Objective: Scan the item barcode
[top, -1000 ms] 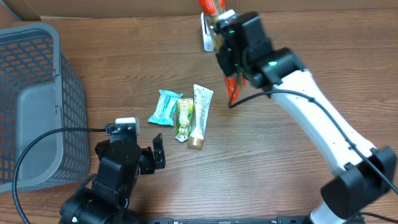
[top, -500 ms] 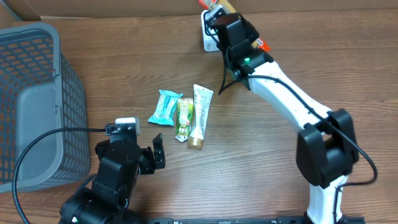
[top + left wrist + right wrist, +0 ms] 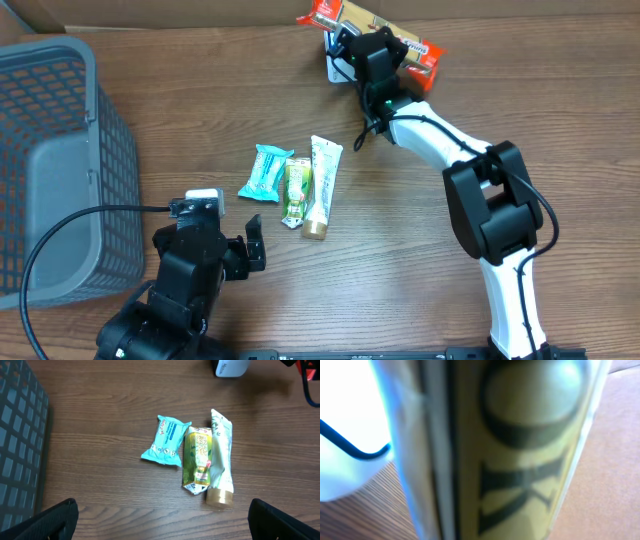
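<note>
The item (image 3: 418, 52) is a long orange-red packet with a tan middle, held crosswise at the table's back edge by my right gripper (image 3: 372, 42), which is shut on it. It hangs just above the white barcode scanner (image 3: 336, 66). In the right wrist view the item (image 3: 520, 450) fills the frame as a blurred yellowish face with dark letters and hides my fingers. The white scanner (image 3: 350, 435) and the dark rim of its window show at the left. No barcode is legible. My left gripper (image 3: 162, 527) stands open over bare wood, near the front left (image 3: 248, 252).
A teal packet (image 3: 166, 441), a green packet (image 3: 198, 458) and a tube with a gold cap (image 3: 221, 462) lie side by side mid-table. A grey mesh basket (image 3: 50, 170) stands at the left edge. Cardboard lines the back.
The right arm has swung back, carrying the item over the scanner and turning it from upright to crosswise. The left arm has not moved.
</note>
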Action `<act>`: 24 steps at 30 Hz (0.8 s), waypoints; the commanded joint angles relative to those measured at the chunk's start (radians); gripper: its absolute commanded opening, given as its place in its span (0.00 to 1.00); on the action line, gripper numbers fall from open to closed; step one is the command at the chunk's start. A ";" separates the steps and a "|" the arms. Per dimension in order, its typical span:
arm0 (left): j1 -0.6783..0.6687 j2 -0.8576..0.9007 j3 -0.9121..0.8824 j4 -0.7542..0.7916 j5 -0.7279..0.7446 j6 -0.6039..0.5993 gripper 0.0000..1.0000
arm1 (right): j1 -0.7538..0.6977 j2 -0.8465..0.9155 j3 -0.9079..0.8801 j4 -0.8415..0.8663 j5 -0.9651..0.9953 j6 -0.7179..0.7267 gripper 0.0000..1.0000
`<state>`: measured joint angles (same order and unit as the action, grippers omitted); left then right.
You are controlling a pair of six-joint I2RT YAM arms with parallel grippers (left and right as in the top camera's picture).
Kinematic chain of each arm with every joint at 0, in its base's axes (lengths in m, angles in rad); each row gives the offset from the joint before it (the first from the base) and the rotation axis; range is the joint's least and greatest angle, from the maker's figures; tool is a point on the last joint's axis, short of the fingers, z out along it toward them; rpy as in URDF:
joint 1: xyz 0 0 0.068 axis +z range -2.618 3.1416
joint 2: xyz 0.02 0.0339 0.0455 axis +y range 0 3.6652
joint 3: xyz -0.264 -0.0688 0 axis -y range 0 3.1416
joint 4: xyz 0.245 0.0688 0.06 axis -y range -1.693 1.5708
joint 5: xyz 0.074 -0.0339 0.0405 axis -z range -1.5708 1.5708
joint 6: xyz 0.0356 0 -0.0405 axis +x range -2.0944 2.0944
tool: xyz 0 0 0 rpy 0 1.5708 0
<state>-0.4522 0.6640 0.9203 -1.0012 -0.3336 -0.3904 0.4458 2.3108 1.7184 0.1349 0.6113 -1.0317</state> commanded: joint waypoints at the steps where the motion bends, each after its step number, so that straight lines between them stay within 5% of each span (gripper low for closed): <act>1: -0.006 0.002 -0.011 0.004 -0.013 -0.014 1.00 | -0.026 0.009 0.040 0.060 0.040 -0.106 0.04; 24: -0.006 0.002 -0.011 0.003 -0.013 -0.014 0.99 | -0.029 0.016 0.040 0.104 0.012 -0.099 0.04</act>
<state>-0.4522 0.6640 0.9203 -1.0012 -0.3336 -0.3904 0.4129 2.3665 1.7184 0.2008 0.6071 -1.1378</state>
